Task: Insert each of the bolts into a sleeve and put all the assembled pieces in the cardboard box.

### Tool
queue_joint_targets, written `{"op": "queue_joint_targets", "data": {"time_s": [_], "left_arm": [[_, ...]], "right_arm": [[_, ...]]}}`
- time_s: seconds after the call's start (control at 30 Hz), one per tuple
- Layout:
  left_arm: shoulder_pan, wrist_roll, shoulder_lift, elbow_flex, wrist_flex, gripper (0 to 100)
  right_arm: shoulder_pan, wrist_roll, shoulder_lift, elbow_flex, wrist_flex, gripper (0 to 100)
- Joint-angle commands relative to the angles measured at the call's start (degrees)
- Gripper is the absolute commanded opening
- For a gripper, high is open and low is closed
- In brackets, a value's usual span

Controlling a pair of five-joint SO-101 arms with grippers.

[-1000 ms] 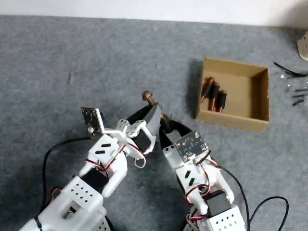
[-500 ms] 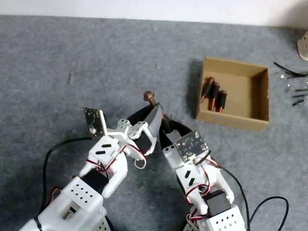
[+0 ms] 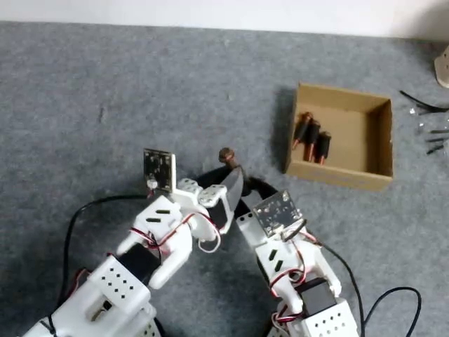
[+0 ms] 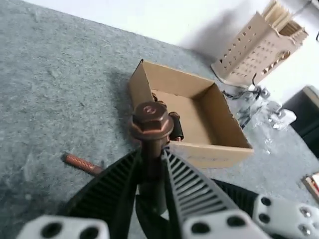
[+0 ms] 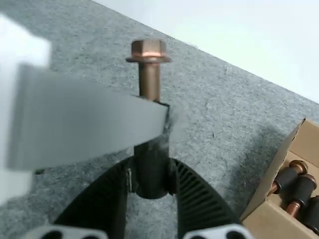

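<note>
Left of the cardboard box (image 3: 337, 175), the left gripper (image 4: 152, 160) is clamping the bolt (image 4: 151, 121) and the right gripper (image 5: 149, 183) is pinching the sleeve (image 5: 149, 158); any tilt between them is threatening a jam.

You have a grey felt-like mat (image 3: 105, 91) covering the whole work surface, mottled, with a few pale specks. Along its far edge runs a white strip (image 3: 210, 12); whether it is wall or board you cannot tell. Toward the far right stands a pale slotted rack (image 4: 260, 42), upright, with rows of small holes in its side and flat pieces standing in its top. Near its foot lie thin black ties (image 3: 424, 107) mixed with small clear plastic bits (image 4: 280, 115), all loose on the mat. Beyond those you get a dark boxy shape (image 4: 308, 107), cut off at the frame. Nearer in is a flat thing with a reddish edge (image 4: 313, 183), too cropped to name.
</note>
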Motion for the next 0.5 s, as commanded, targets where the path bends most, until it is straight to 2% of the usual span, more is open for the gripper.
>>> {"op": "queue_joint_targets", "data": {"time_s": [0.0,0.1,0.2,0.27,0.37,0.47], "left_arm": [[0.0,-1.1,0.8,-0.3,2.6,3],[-0.7,-1.1,0.8,0.1,2.9,19],[3.1,-1.1,1.3,1.2,4.7,41],[4.8,-1.1,1.3,1.4,5.7,52],[4.4,-0.7,0.9,1.3,5.7,54],[2.2,3.1,0.8,0.5,5.6,54]], "right_arm": [[1.6,0.6,-1.0,6.5,-1.8,0.5],[1.6,0.6,-1.0,6.5,-1.8,0.5],[1.6,0.6,-1.0,6.5,-1.8,0.5],[1.7,0.6,-1.0,6.5,-1.8,0.5],[1.8,0.6,-1.0,6.6,-1.8,0.5],[1.8,0.6,-1.0,6.6,-1.8,0.5]]}}
